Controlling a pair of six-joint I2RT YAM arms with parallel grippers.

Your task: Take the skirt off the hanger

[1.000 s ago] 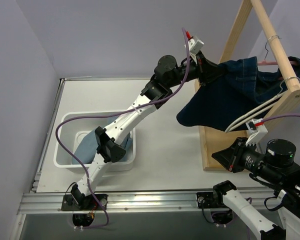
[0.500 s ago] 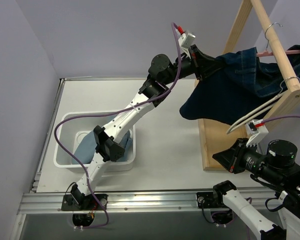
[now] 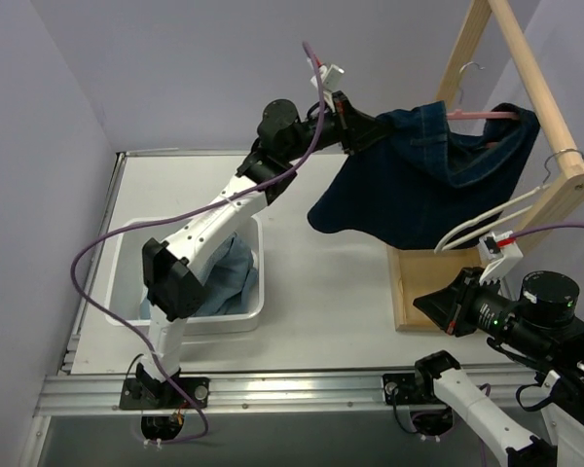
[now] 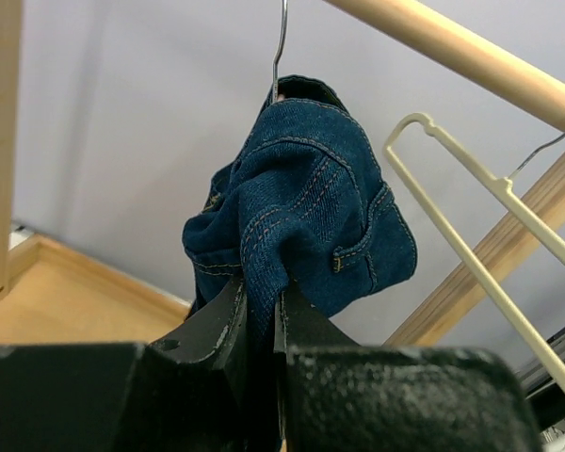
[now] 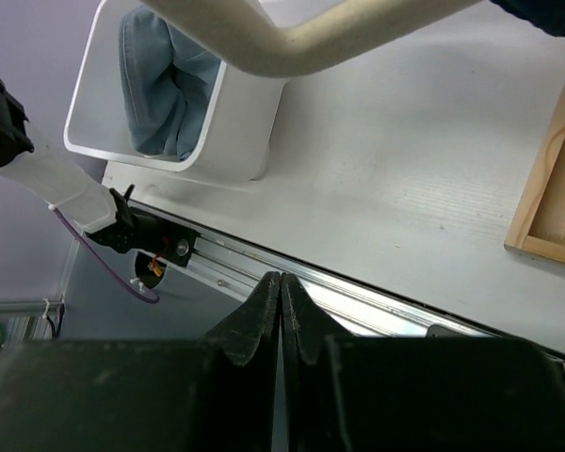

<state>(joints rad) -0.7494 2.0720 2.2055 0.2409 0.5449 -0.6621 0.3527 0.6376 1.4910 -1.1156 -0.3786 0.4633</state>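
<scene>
The dark denim skirt [image 3: 419,175] is stretched out in the air, its right end still draped over a pink hanger [image 3: 479,115]. The hanger's wire hook [image 3: 465,70] shows just left of the wooden rod [image 3: 535,78]. My left gripper [image 3: 355,131] is shut on the skirt's left edge. In the left wrist view the bunched skirt [image 4: 301,217] rises from between that gripper's [image 4: 262,294] jaws, and the hook [image 4: 281,47] runs up out of frame. My right gripper [image 3: 420,300] is shut on nothing, low beside the rack; in its own view [image 5: 281,278] it points at the table's front rail.
A bare white hanger [image 3: 487,219] hangs from the rod's near end, above my right wrist. The wooden rack's base [image 3: 409,282] lies on the table at the right. A white bin [image 3: 127,243] holding a light blue garment [image 3: 229,277] stands at the left.
My left gripper has swung left and slightly down with the skirt, dragging the skirt and the pink hanger leftward away from the rod. The right arm has not moved.
</scene>
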